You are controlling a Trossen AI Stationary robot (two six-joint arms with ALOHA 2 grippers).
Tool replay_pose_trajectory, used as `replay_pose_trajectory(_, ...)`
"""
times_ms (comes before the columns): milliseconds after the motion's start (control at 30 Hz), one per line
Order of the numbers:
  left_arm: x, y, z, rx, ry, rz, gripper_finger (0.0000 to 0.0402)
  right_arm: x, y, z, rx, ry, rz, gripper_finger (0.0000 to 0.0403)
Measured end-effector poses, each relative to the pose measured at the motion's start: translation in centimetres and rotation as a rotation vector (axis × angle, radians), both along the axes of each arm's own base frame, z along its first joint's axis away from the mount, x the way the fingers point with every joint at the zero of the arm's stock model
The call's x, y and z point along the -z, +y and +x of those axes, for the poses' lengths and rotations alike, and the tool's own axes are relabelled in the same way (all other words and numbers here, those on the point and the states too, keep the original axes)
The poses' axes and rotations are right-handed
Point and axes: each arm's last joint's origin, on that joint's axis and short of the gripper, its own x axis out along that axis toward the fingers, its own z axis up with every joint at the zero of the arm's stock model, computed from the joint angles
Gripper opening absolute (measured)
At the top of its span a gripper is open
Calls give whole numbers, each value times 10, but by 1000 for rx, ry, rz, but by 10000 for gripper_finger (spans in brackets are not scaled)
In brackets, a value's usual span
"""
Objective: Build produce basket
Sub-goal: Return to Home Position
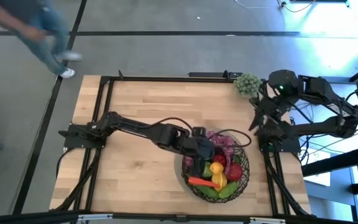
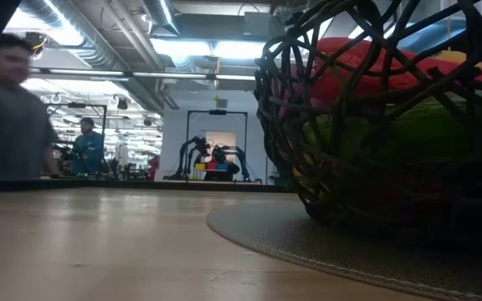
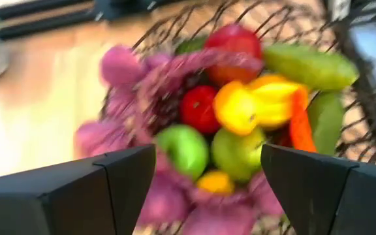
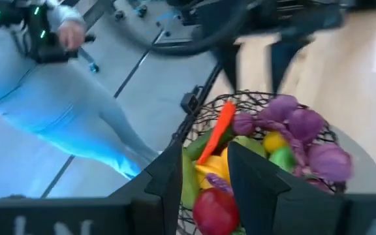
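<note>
The dark woven basket (image 1: 246,168) stands near the table's near right on a round grey mat (image 2: 308,238). It holds a braid of purple onions (image 3: 119,68), red apples (image 3: 234,42), green apples (image 3: 185,147), lemons (image 3: 237,108), a carrot (image 3: 299,121) and a cucumber (image 3: 309,65). My left gripper (image 1: 199,148) hangs open and empty over the basket's left far rim, and its fingers (image 3: 129,176) stand wide apart above the onions. My right gripper (image 1: 258,121) is raised by the table's right edge, a little open and empty, and looks toward the basket (image 4: 260,104).
A small green plant stands at the table's far right corner, close to my right arm. A person (image 1: 42,34) walks on the floor beyond the far left corner. Bare wood (image 1: 135,106) spreads over the table's left and middle.
</note>
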Motion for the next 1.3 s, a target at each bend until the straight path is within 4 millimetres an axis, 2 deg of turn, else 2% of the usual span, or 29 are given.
replay_pose_trajectory(100, -15, 5, -11, -56, 15, 39, 268, -2, 6, -9, -6, -17, -28, 118)
replay_pose_trajectory(300, -55, 18, -50, -165, -10, 29, 268, -6, 11, -33, 109, -34, -95, 118)
replay_pose_trajectory(467, -86, 27, -85, -222, -33, -16, 268, -10, 15, -56, 117, -107, -118, 118)
replay_pose_trajectory(600, -105, 33, -110, -257, -58, -26, 268, -11, 17, -65, 126, -129, -113, 118)
replay_pose_trajectory(900, -139, 39, -163, -262, -114, -16, 268, -11, 18, -67, 213, -16, 52, 118)
replay_pose_trajectory(1300, -161, 48, -227, -283, -90, -34, 268, -11, 17, -64, 205, -32, 12, 118)
